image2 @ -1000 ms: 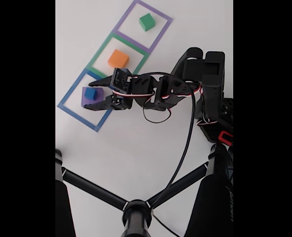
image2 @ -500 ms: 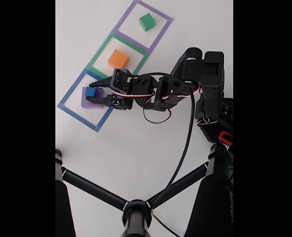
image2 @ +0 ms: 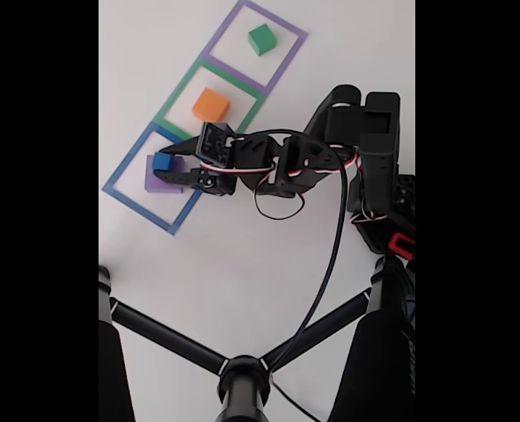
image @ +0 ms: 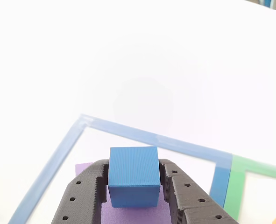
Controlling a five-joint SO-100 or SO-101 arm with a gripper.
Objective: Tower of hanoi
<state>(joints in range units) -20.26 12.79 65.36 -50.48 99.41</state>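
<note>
The hand [image: 134,189] grips the blue block [image: 133,175]; the purple block [image: 135,213] beneath is mostly hidden, cut off at six o'clock.

Arm outstretched, hand [image: 133,186] clamped, low

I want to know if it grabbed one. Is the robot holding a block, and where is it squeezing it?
Yes. The gripper is shut on the blue block, its fingers pressing the block's two opposite sides, above the purple block.
</note>
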